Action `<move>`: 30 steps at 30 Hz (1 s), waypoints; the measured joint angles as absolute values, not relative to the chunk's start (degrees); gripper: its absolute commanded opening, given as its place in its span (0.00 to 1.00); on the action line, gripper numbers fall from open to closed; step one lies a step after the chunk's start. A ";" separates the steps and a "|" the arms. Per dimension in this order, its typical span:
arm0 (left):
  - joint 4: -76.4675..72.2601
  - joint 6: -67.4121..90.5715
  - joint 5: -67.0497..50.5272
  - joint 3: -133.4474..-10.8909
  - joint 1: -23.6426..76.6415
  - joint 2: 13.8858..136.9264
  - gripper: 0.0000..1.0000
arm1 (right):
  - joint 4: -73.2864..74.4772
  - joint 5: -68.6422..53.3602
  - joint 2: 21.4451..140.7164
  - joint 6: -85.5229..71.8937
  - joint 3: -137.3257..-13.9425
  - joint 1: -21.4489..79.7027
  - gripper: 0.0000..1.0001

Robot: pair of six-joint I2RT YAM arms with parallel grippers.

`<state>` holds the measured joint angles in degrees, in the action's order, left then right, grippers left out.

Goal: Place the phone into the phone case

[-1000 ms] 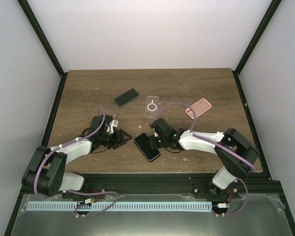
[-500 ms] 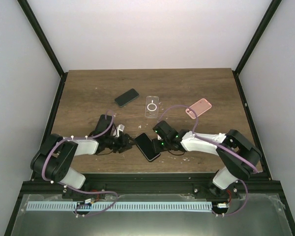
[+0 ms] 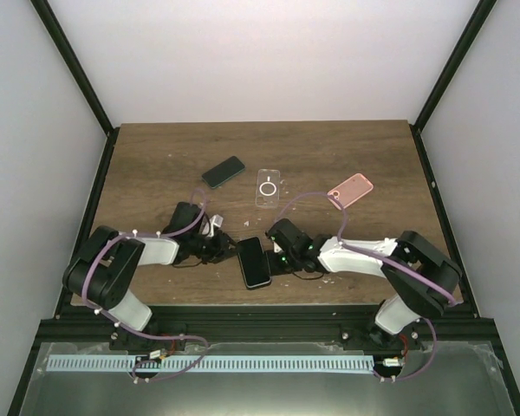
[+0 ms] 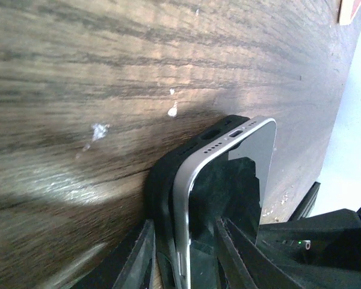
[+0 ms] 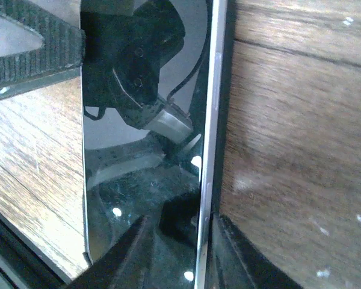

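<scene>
The black phone [image 3: 254,262] with a silver edge lies on the wooden table near its front, resting in a black phone case [image 4: 161,186]. In the left wrist view the phone's end [image 4: 253,150] still sits above the case rim. My left gripper [image 3: 222,249] comes from the left and its jaws [image 4: 183,265] straddle the phone's edge and the case. My right gripper [image 3: 278,256] comes from the right and its jaws [image 5: 179,253] straddle the phone's long silver edge [image 5: 207,150]. Both are nearly shut.
A dark phone [image 3: 223,172], a clear case with a white ring [image 3: 267,188] and a pink case [image 3: 350,188] lie further back on the table [image 3: 156,156]. Dark frame rails run along both sides. White crumbs dot the wood near the phone.
The phone has turned from a diagonal to nearly lengthwise and shifted slightly left. My left gripper has moved right up to it. My right gripper has stayed on its other side.
</scene>
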<state>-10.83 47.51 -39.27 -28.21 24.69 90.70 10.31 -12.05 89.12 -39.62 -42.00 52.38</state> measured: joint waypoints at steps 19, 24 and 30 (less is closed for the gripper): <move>-8.91 47.18 -42.30 -24.32 24.75 86.13 0.41 | 1.89 -11.05 88.92 -45.10 -39.90 51.83 0.62; -10.74 48.03 -43.46 -23.57 24.75 86.67 0.39 | -2.96 -13.50 90.80 -46.63 -38.52 51.68 0.62; -12.12 48.38 -44.49 -23.49 24.73 87.77 0.33 | -6.76 -16.32 91.77 -47.97 -37.91 51.37 0.63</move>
<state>-12.12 48.38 -44.49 -23.49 24.73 87.77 -6.76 -16.32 91.77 -47.97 -37.91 51.37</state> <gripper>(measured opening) 0.368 0.626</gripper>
